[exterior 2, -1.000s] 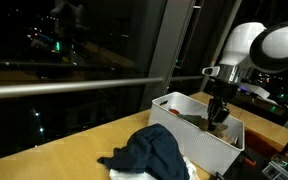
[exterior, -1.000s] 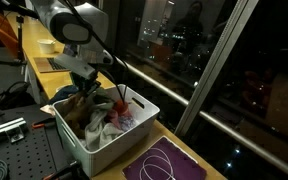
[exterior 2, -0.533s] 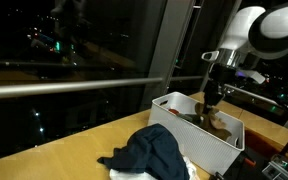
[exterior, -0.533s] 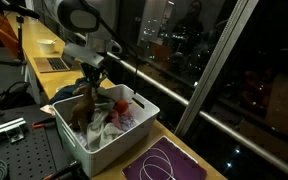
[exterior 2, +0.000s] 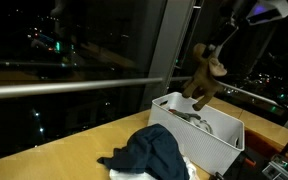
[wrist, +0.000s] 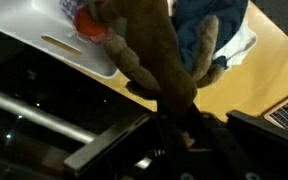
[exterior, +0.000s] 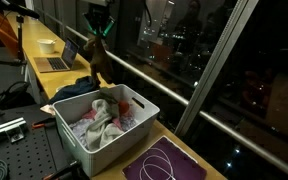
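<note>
The big dark glass window [exterior: 219, 75] stands behind the gripper [exterior: 97, 28] and runs along the whole scene. Far under the gripper lies the long wooden table [exterior 2: 64, 150].

On that table, right under the gripper, sits 1 white plastic bin [exterior: 136, 134]. In it lies a soft heap of pink and white clothes [exterior: 98, 123], with a small red thing [exterior: 123, 103] beside the heap.

In an exterior view a dark blue crumpled cloth [exterior 2: 154, 150] lies on the table, low down and well away from the gripper, just beside the bin. In an exterior view a purple flat mat with thin white loops [exterior: 169, 162] lies past the bin, also far below the gripper. An open grey laptop [exterior: 60, 62] sits on the table, lower than the gripper and off to one side.

The brown floppy stuffed toy animal [exterior: 101, 62] hangs straight down from the gripper. It is up in the air, above the bin, and it touches nothing below. The gripper is squeezed tight on the top of the brown floppy stuffed toy animal. In the wrist view the toy animal fills the middle and hides the fingertips.
</note>
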You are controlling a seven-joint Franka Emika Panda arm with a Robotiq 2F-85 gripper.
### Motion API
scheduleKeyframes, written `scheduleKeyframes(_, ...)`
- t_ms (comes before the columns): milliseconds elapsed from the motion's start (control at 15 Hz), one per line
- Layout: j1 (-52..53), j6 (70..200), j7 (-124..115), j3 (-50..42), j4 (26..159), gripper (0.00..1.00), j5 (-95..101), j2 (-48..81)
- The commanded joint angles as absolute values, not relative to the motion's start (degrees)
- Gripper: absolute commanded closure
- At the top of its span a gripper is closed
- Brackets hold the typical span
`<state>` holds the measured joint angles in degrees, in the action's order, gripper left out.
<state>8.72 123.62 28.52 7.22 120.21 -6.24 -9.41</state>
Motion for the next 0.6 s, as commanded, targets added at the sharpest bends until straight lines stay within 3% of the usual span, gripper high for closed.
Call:
scheduleKeyframes(0,13.9,120.1,24.3,12.6,114.3,0.95,-2.9,-6.3)
scheduleKeyframes(533,22.6,117.5,16.8,22.6,104.7,0.95,3.8,7.8)
